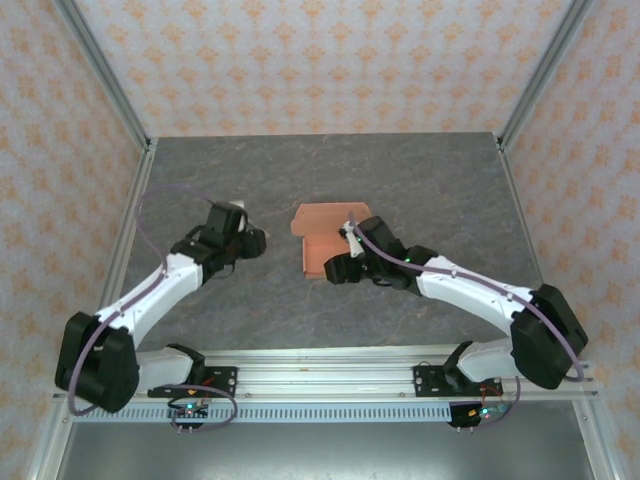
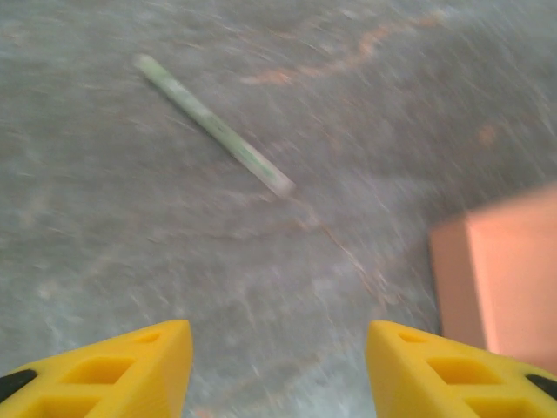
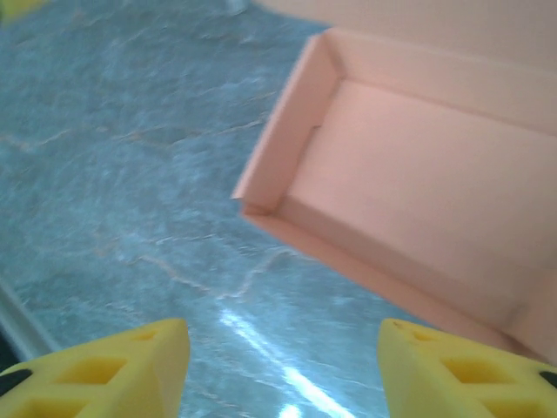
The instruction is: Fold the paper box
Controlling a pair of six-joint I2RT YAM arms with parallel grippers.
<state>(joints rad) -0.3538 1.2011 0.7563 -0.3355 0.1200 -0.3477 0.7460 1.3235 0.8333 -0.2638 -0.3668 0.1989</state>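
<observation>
Table [image 1: 430, 180]: a grey, stone-patterned top crossed by faint orange veins, with a glossy sheen caught in the right wrist view.
Paper box [image 1: 322, 250]: set directly on the table, roughly mid-surface. It is salmon-orange and shaped as an open shallow tray with raised walls.
Flap [image 1: 325, 218]: joined to the far side of the paper box and raised off the tabletop.
Pale strip [image 2: 213, 126]: a thin greenish streak seen on the surface, well apart from the paper box. What it is cannot be told.

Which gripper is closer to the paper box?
The right gripper: it hangs right at the paper box, while the left gripper sits clearly apart, off to the box's left.
</observation>
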